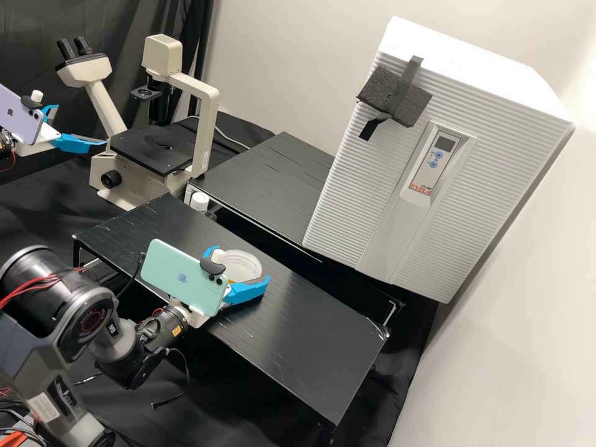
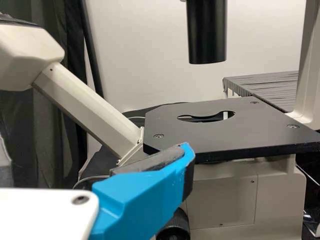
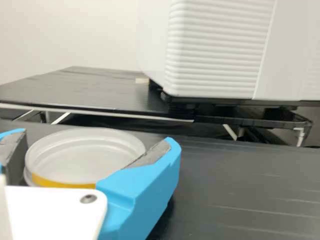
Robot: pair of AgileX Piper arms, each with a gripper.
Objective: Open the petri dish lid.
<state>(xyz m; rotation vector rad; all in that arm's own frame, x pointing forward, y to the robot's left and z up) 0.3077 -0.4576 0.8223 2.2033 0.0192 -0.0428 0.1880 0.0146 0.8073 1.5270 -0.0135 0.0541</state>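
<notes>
Petri dish (image 1: 247, 259) sits on black bench (image 1: 310, 335), just left of centre in high view. Right gripper (image 1: 239, 266) is open around it; contact unclear. Left gripper (image 1: 79, 125), upper left, is open.

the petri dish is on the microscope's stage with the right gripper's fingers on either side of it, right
No, the surface is wrong. The right wrist view shows the petri dish on the black table, with the right gripper's fingers on either side of it.
</notes>
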